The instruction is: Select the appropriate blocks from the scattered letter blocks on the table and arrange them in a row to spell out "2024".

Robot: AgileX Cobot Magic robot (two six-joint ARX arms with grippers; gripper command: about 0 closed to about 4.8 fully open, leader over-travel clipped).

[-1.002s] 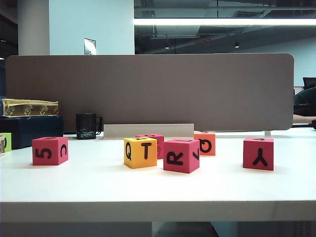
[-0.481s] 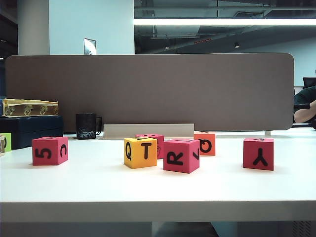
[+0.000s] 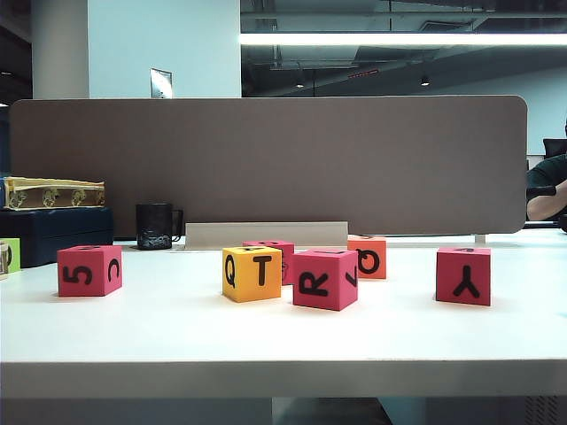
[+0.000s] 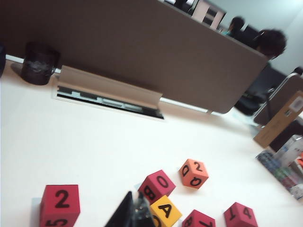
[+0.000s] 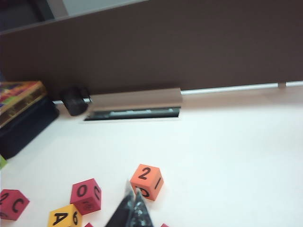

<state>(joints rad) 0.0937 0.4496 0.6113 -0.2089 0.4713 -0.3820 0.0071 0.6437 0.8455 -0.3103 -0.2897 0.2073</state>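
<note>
Seven letter blocks lie scattered on the white table [image 3: 283, 341]. From left to right, a green cube comes first, then a pinkish-red "5" cube [image 3: 89, 270], then a yellow "Q T" cube [image 3: 252, 274] with a pinkish-red cube [image 3: 276, 251] half hidden behind it. A pinkish-red "R" cube [image 3: 325, 279] follows, then an orange "Q" cube [image 3: 368, 257] and a pinkish-red "Y" cube [image 3: 463, 275]. From above, the "5" cube [image 4: 60, 205] and the orange cube [image 5: 147, 181] show "2" on top. My left gripper [image 4: 136, 196] is shut and empty above the yellow cube [image 4: 165, 210]. My right gripper [image 5: 132, 191] is shut and empty high above the table. Neither arm shows in the exterior view.
A brown partition [image 3: 266, 159] stands along the table's far side, with a cable-tray flap [image 3: 266, 235] at its foot. A black mug [image 3: 155, 227] and a dark box [image 3: 53, 235] with a gold box on top sit at the back left.
No block has moved in the exterior view, and neither arm has entered it. Only a person's arm behind the partition at the far right has shifted.
</note>
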